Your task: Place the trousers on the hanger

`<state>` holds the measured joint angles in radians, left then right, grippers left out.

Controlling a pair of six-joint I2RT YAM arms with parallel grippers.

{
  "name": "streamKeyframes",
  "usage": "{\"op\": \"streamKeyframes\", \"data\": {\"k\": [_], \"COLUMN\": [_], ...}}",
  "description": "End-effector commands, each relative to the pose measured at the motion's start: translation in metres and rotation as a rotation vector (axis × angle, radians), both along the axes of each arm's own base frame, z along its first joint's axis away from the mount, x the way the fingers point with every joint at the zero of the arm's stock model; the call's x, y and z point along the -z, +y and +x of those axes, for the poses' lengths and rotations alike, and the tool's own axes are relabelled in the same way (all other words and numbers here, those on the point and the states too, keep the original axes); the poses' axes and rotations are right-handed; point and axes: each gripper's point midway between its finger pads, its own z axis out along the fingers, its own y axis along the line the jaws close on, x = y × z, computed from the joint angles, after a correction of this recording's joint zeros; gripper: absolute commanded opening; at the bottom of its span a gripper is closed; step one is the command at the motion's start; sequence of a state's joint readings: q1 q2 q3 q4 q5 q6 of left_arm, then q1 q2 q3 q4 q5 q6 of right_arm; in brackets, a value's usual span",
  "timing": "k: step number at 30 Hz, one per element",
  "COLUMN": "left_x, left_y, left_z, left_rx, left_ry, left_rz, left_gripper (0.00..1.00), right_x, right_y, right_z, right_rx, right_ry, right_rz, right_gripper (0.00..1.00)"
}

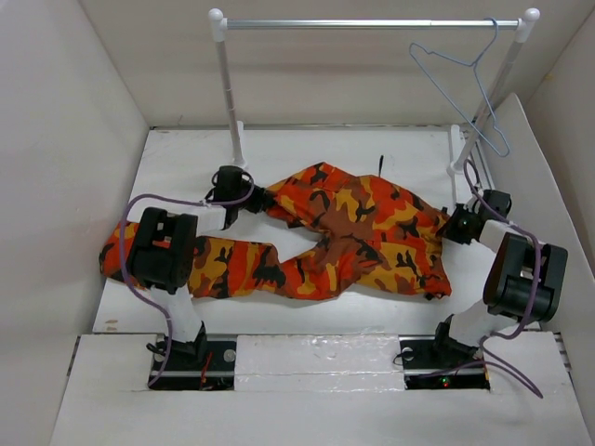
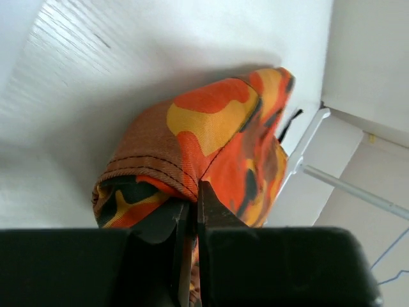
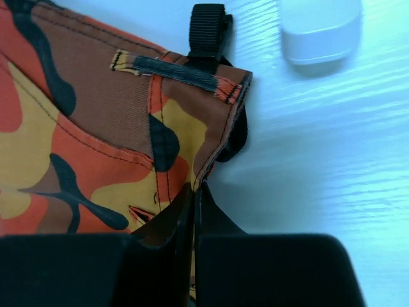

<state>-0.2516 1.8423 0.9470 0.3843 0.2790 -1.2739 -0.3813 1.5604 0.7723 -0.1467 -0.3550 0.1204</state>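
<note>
The camouflage trousers (image 1: 363, 228) lie spread flat on the white table, waist to the right, legs running left. My left gripper (image 1: 255, 199) is shut on the hem of the far leg; the left wrist view shows its jaws (image 2: 193, 193) pinching the cuff of the trousers (image 2: 211, 128). My right gripper (image 1: 457, 225) is shut on the waistband edge, and in the right wrist view it (image 3: 194, 190) clamps the trousers (image 3: 96, 128) just below a belt loop (image 3: 172, 71). The pale wire hanger (image 1: 462, 72) hangs from the rail's right end, above and behind the right gripper.
The white-posted rail (image 1: 372, 23) with its silver crossbar stands along the back; its feet rest on the table near both grippers. The near leg passes under my left arm, its cuff sticking out to the left. White walls enclose the table on three sides.
</note>
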Motion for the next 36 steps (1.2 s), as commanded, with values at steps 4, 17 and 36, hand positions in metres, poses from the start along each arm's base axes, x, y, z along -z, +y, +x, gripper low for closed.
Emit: {"op": "streamKeyframes", "data": {"k": [4, 17, 36], "left_x": [-0.268, -0.135, -0.097], "left_y": [-0.021, -0.245, -0.113], "left_z": [0.020, -0.122, -0.057], "left_rx": [0.005, 0.694, 0.496], "left_ry": [-0.658, -0.453, -0.325], "left_rz": [0.123, 0.572, 0.299], "left_gripper": [0.00, 0.19, 0.73], "right_x": [-0.030, -0.055, -0.098], "right_y": [0.017, -0.016, -0.008], "right_z": [0.021, 0.010, -0.013], "right_rx": [-0.063, 0.047, 0.025], "right_ry": [-0.153, -0.178, -0.210], "right_rz": [0.062, -0.005, -0.139], "right_gripper": [0.00, 0.00, 0.00]}}
